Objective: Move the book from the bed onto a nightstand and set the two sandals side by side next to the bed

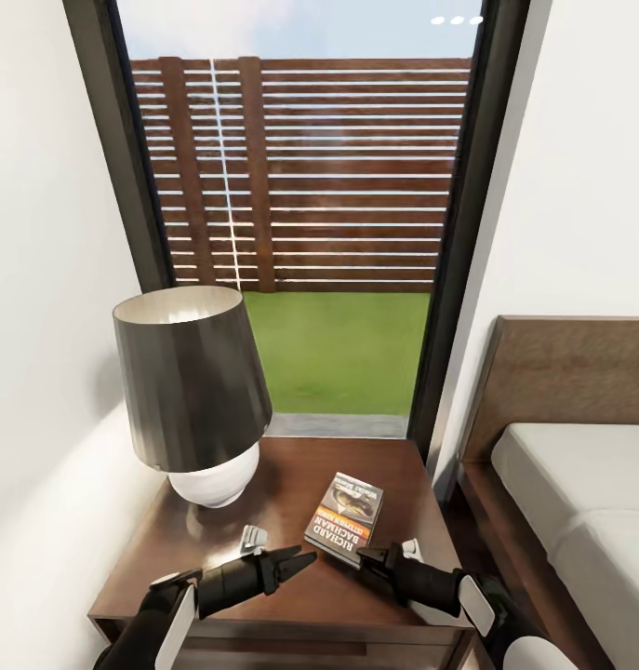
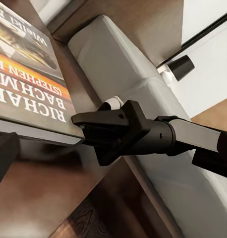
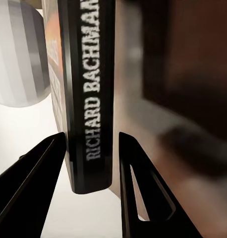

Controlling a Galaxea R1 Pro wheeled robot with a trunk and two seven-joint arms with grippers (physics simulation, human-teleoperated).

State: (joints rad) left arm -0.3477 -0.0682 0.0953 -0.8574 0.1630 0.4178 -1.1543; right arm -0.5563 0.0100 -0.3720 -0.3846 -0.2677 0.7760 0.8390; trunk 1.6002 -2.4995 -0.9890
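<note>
Orange-banded and dark-covered, the book [image 1: 345, 517] is still just above the nightstand [image 1: 291, 596], toward its front right part, near the white-based lamp [image 1: 196, 400] that stands at the back left. Right end effector [image 3: 91, 173] is at the book's near end: the right wrist view shows its two fingers parted, one on each side of the spine, with a narrow gap on either side, so it straddles the book without pinching it. Left end effector [image 1: 296, 561] hovers low over the table just left of the book's near corner; its fingers look parted and hold nothing. Bed [image 1: 579, 502] stands to the right, apart from the nightstand. Judged status: book placement looks nearly complete; sandals remain outstanding. Risk: a sideways or upward withdrawal could catch the spine on a finger and drag the book toward the front edge or off it.
</note>
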